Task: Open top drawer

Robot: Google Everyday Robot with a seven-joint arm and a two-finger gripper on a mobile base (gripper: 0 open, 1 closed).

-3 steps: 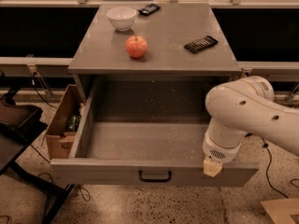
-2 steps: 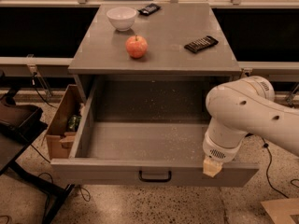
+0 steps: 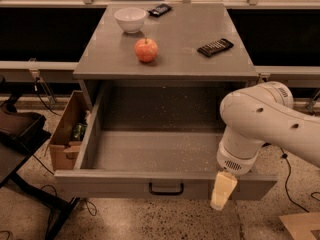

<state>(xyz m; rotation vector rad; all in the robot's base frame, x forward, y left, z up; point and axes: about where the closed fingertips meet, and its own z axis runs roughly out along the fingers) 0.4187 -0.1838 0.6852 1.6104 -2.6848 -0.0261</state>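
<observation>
The top drawer (image 3: 150, 154) of the grey cabinet stands pulled far out, its deep grey interior bare. Its flat front (image 3: 110, 186) faces me low in the view, with a small black bar handle (image 3: 166, 188) at its middle. My gripper (image 3: 223, 191) hangs from the white arm (image 3: 260, 124) at the right end of the drawer front, to the right of the handle and apart from it. Only a cream fingertip shows, pointing down over the front's top edge.
On the cabinet top (image 3: 175, 49) sit a red apple (image 3: 146, 49), a white bowl (image 3: 130, 19) and two dark flat packets (image 3: 215, 47) (image 3: 159, 9). A cardboard box (image 3: 67, 134) stands left of the drawer. A black stand (image 3: 20, 139) is at far left. Cables lie on the floor.
</observation>
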